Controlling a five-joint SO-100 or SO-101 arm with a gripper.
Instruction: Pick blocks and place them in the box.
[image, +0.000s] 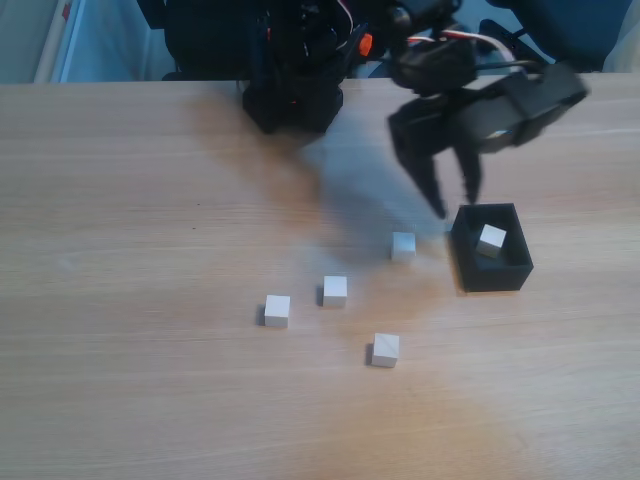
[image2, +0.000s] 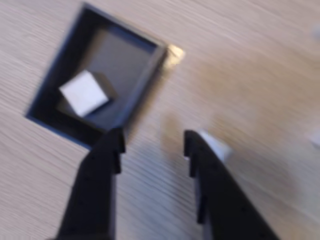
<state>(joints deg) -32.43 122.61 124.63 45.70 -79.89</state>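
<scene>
The black box (image: 495, 275) stands on the wooden table at the right, and one white block (image: 491, 240) lies tilted inside it. Four more white blocks lie loose on the table: one just left of the box (image: 403, 246), two further left (image: 335, 290) (image: 277, 310), and one nearer the front (image: 385, 350). My gripper (image: 455, 200) hangs open and empty just above and left of the box. In the wrist view the box (image2: 52, 80) and its block (image2: 84, 92) sit upper left of the open gripper (image2: 153, 140); a loose block (image2: 217, 146) peeks from behind the right finger.
The arm's black base (image: 293, 95) stands at the table's back edge, left of the gripper. Bare wood stretches to the left and front of the blocks. The wrist view is blurred by motion.
</scene>
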